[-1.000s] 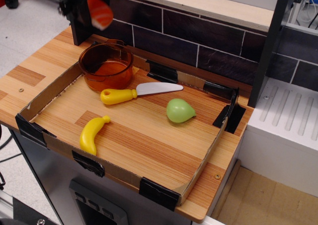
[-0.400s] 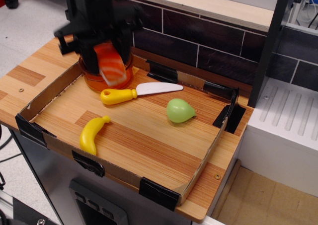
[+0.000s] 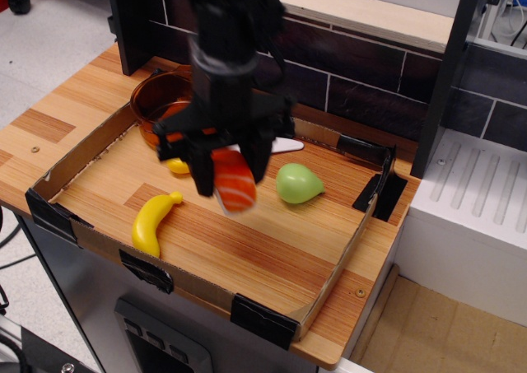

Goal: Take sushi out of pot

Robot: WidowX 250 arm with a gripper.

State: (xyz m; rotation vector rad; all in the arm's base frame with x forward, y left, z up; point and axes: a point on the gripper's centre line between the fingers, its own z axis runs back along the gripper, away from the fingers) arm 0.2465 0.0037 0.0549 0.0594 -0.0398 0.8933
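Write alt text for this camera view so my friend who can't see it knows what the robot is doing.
A black robot gripper holds a toy sushi, orange on top, above the middle of a cardboard-edged wooden tray, clear of the amber pot at the back left. On the tray lie a yellow banana and a green pear, with a toy knife mostly hidden behind the arm.

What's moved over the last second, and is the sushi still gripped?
The pincer carried the sushi from above the pot down and to the image right, over the tray floor near the pear. It remains gripped. Pot, banana, pear and knife haven't shifted.
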